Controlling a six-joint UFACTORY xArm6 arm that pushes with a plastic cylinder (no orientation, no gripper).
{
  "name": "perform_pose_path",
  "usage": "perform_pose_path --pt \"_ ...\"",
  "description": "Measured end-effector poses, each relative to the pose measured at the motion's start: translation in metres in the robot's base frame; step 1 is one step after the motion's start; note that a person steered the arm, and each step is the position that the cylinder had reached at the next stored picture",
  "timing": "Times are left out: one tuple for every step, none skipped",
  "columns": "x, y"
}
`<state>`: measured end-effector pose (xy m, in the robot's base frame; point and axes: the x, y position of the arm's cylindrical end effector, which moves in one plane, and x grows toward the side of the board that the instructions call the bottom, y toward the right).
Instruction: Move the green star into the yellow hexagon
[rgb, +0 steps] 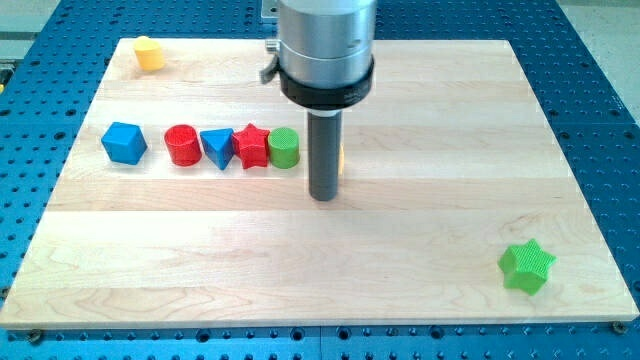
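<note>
The green star (527, 266) lies near the view's bottom right corner of the wooden board (420, 240). The yellow hexagon (149, 53) sits at the board's top left corner. My tip (323, 196) is near the board's middle, far to the left of the green star and well to the lower right of the yellow hexagon. It stands just to the right of the green cylinder (284, 147). A sliver of a yellow block (342, 157) shows behind the rod; its shape is hidden.
A row of blocks lies left of my tip: blue cube-like block (124, 143), red cylinder (182, 145), blue triangle (216, 148), red star (251, 146), then the green cylinder. A blue perforated table (600, 100) surrounds the board.
</note>
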<state>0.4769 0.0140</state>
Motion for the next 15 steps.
perform_pose_path --pt "-0.011 0.002" --pt "0.004 0.039" --pt "0.031 0.169" --pt "0.060 0.306" --pt "0.131 0.252" --pt "0.119 0.164" --pt "0.073 0.153" --pt "0.018 0.131" --pt "0.015 0.125" --pt "-0.010 0.106" --pt "-0.021 0.071" --pt "-0.022 0.101" --pt "-0.043 0.122" --pt "-0.029 0.121" --pt "-0.020 0.117"
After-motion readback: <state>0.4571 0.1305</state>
